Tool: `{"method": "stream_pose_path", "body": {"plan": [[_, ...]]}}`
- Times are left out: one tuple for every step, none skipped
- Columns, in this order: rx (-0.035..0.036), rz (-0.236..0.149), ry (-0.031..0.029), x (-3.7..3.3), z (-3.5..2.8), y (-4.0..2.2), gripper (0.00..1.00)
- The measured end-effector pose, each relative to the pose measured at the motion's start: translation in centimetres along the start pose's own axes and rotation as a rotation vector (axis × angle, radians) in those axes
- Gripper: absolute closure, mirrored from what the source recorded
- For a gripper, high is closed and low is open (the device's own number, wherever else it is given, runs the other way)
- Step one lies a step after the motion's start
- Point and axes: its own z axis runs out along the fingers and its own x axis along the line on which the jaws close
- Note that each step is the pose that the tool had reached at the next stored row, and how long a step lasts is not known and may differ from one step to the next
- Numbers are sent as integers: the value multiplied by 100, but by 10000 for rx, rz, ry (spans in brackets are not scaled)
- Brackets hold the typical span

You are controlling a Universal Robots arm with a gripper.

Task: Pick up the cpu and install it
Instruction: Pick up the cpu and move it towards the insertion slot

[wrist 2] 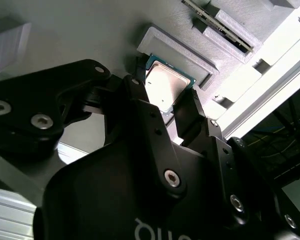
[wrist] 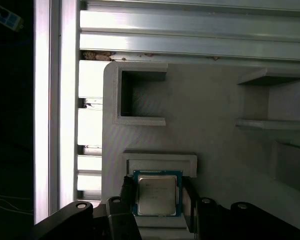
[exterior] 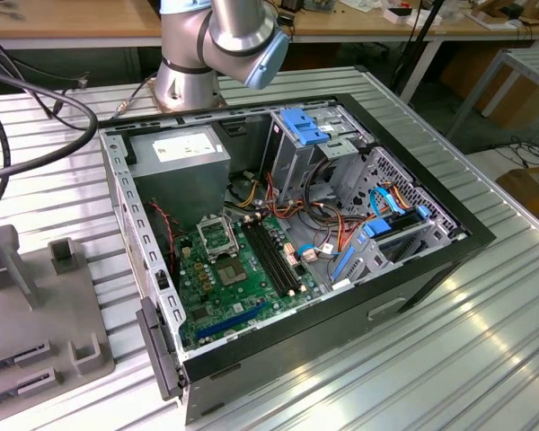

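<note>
One cpu (wrist: 157, 194) lies flat in a recess of the grey holder (wrist: 215, 130). In the first wrist view the gripper (wrist: 158, 186) straddles it, and it is clamped. The exterior view adds one open computer case (exterior: 413, 278), its black socket (exterior: 217, 238) and the arm (exterior: 234, 36), which is cut off at the top.

A ribbed aluminium table (exterior: 449, 359) spans the foreground under bright light. Behind it runs a long wooden bench (exterior: 72, 22). At the exterior view's right stand a metal-framed table (exterior: 521, 65) and a cardboard box (exterior: 534, 189), with cables (exterior: 521, 145) on the floor.
</note>
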Motion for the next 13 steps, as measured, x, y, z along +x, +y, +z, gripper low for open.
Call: {"method": "stream_pose_path", "body": {"plan": [[2, 0, 3, 0, -7, 0, 52], [0, 0, 5, -1, -17, 0, 52], [-1, 0, 10, -2, -32, -1, 52], [0, 0, 16, -2, -45, -1, 52], [-1, 0, 21, -3, -60, -1, 52], [-2, 1, 23, -3, -68, -1, 52], [-3, 1, 29, -5, -76, -1, 52], [-3, 2, 31, -6, -77, -2, 52], [-3, 3, 36, -9, -78, -2, 52], [-2, 2, 42, -13, -80, -3, 52], [-3, 3, 50, -18, -82, -3, 52], [-3, 4, 63, -22, -88, -3, 52], [-3, 4, 83, -26, -96, -3, 52]]}}
